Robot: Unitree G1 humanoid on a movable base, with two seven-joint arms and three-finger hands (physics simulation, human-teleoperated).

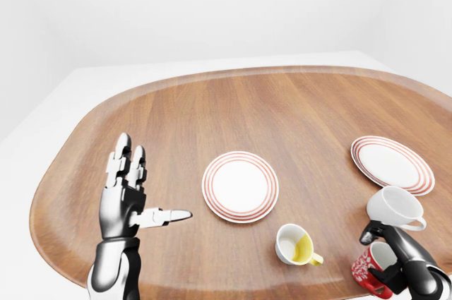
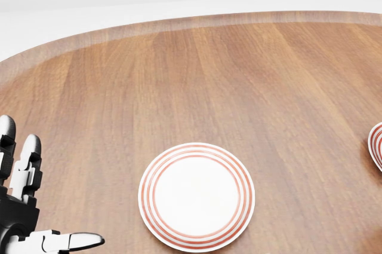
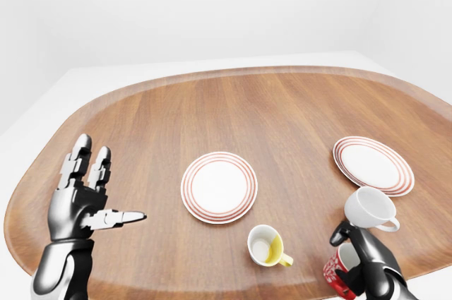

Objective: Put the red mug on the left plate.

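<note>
The red mug [image 1: 367, 269] with a white pattern is at the bottom right of the left-eye view, by the table's near edge. My right hand [image 1: 385, 263] is shut on it, dark fingers curled over its rim and under its side. Whether the mug rests on the table is unclear. The left plate [image 1: 240, 186], white with red rings, lies at the table's middle and has nothing on it. My left hand [image 1: 147, 186] is raised to the left of that plate, open, fingers up and thumb pointing at the plate. The head view shows this plate [image 2: 197, 196], the left hand [image 2: 37, 206] and the edge of a second plate.
A yellow-lined white mug [image 1: 293, 246] lies tipped between the left plate and the red mug. A white mug [image 1: 394, 207] lies just above the red one. A second ringed plate [image 1: 392, 164] sits at the right. The wooden table [image 1: 282, 109] is oval.
</note>
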